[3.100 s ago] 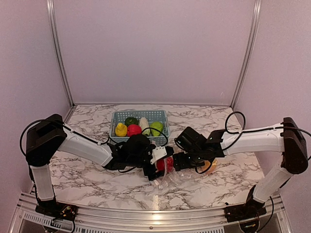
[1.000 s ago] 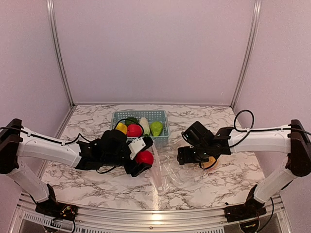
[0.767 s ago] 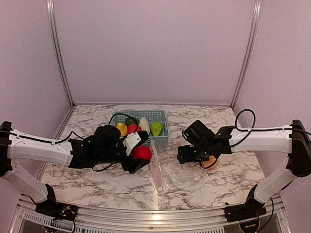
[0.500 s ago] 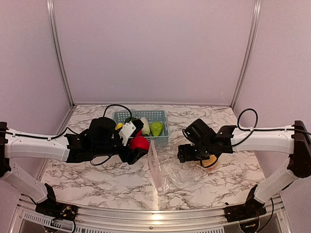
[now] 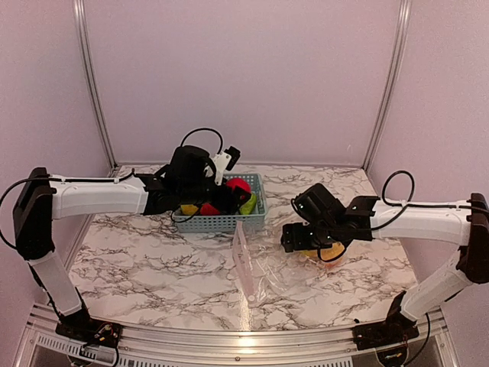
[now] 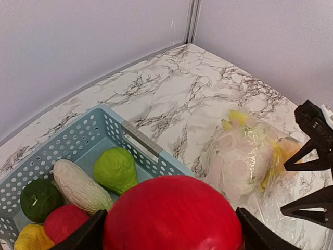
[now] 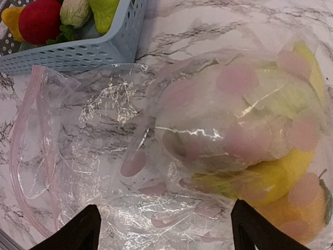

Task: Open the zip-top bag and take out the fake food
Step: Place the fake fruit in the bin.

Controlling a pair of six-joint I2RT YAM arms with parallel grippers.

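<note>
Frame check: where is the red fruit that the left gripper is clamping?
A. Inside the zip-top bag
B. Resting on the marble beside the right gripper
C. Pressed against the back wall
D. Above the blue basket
D: the red apple, clamped in the left gripper, hangs over the blue basket, well apart from the zip-top bag.

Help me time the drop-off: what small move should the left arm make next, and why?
Probably lower the left gripper a little and open it: the red apple it grips hangs above the blue basket, not yet set down inside.
</note>
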